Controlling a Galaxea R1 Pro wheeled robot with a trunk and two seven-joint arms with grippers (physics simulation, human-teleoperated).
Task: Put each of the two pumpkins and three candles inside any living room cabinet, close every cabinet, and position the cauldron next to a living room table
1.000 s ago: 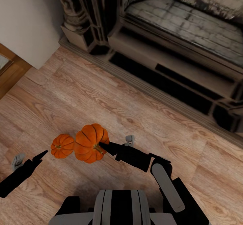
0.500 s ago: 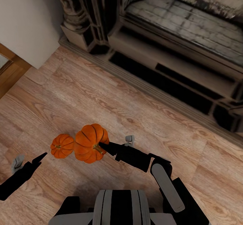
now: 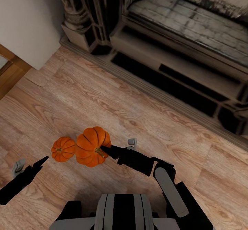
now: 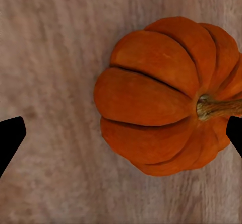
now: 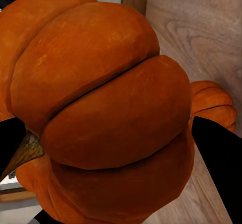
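Head view is looking down over the robot's trunk, whose lower part is running off the bottom edge. The left gripper (image 3: 43, 160) is showing one black fingertip clearly, its arm cut off by the picture's left edge; in the left wrist view its two fingertips are sitting at opposite edges, spread wide, with the small pumpkin (image 4: 169, 95) lying between them on the wooden floor (image 3: 148, 119), not clamped. The right gripper (image 3: 103, 150) is gripping the large pumpkin (image 3: 92, 146), which is covering one finger in the head view; in the right wrist view the large pumpkin (image 5: 101, 108) is pressing between the dark fingertips and blocking most of what lies beyond, with the small pumpkin (image 5: 212, 103) peeking out behind it. The small pumpkin (image 3: 63, 149) is resting on the floor just beside the large one. Further off, a dark stone fireplace (image 3: 179, 47) is standing against the wall, its top cut off and its detail blurred. No writing is readable anywhere.
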